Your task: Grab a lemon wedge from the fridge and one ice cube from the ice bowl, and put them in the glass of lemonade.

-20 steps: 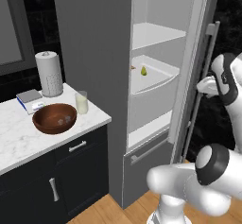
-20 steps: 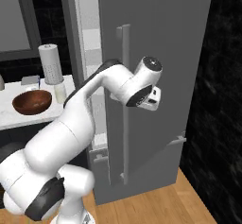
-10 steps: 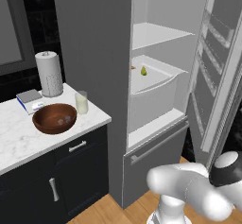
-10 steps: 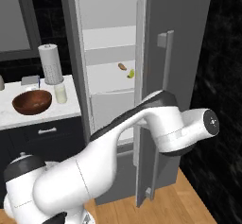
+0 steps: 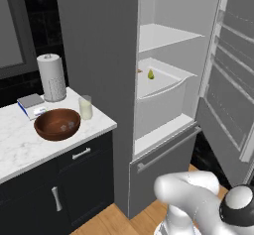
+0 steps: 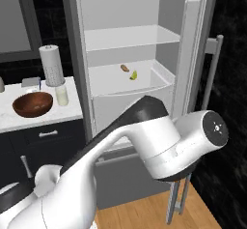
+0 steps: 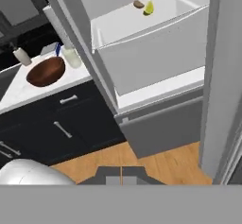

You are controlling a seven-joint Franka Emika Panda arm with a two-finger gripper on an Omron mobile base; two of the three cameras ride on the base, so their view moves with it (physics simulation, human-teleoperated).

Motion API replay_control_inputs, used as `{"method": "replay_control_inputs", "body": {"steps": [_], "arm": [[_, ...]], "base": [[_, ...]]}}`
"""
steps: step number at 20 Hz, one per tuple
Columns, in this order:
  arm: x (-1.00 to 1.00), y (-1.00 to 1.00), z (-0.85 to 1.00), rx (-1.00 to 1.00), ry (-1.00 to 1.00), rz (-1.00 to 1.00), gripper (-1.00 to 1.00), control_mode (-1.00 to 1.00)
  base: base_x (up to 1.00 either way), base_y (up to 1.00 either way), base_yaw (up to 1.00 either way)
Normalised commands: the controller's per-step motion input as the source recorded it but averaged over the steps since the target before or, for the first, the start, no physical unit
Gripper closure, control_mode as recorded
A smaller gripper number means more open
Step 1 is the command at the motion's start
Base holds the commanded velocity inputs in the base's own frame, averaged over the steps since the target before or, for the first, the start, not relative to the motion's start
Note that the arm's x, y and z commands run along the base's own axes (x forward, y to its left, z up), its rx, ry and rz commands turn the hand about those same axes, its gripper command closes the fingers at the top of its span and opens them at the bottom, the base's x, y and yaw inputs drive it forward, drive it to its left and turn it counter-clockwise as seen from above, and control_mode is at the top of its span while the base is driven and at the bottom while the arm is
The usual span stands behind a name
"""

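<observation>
The fridge (image 5: 99,40) stands with its door (image 5: 233,95) swung wide to the right. On a white shelf above the drawer lies the tiny yellow-green lemon wedge (image 5: 151,75) (image 6: 133,75) (image 7: 149,8), beside a small orange-brown item (image 7: 138,4). The reddish-brown ice bowl (image 5: 57,124) (image 6: 33,104) (image 7: 46,71) sits on the marble counter, with the glass of lemonade (image 5: 86,107) (image 6: 61,95) (image 7: 72,56) just to its right. My gripper (image 7: 121,175) is shut and holds nothing. It hangs low over the wooden floor in front of the fridge, far from the wedge.
A paper towel roll (image 5: 51,77) and a small blue-edged pad (image 5: 31,103) stand behind the bowl. A soap bottle (image 7: 21,55) sits further along the counter. Dark cabinets (image 5: 59,189) lie under the counter. The door's bar handle (image 6: 212,78) is at the right.
The fridge door has swung from barely ajar to wide open. My arm has dropped low and away from the handle, and the fingers have closed.
</observation>
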Motion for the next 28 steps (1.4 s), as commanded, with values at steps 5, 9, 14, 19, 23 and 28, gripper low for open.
{"method": "replay_control_inputs", "body": {"steps": [5,9,14,19,23,28], "arm": [[-0.15,0.90,0.18,-0.31,0.01,-0.16,1.00,-1.00],[0.79,0.82,-0.15,-0.43,0.06,-0.45,1.00,-1.00],[0.54,0.06,0.04,-0.31,0.23,-0.48,1.00,-1.00],[0.18,0.00,0.04,-0.20,0.23,-0.31,-1.00,-1.00],[0.67,-0.31,0.00,-0.28,0.09,-0.26,-1.00,-1.00],[0.79,-0.66,-0.10,-0.15,-0.01,-0.21,-1.00,-1.00]], "base": [[0.00,0.00,0.00],[0.00,0.00,0.00],[0.00,0.00,0.00],[0.00,0.00,0.00],[0.00,0.00,0.00],[0.00,0.00,0.00]]}}
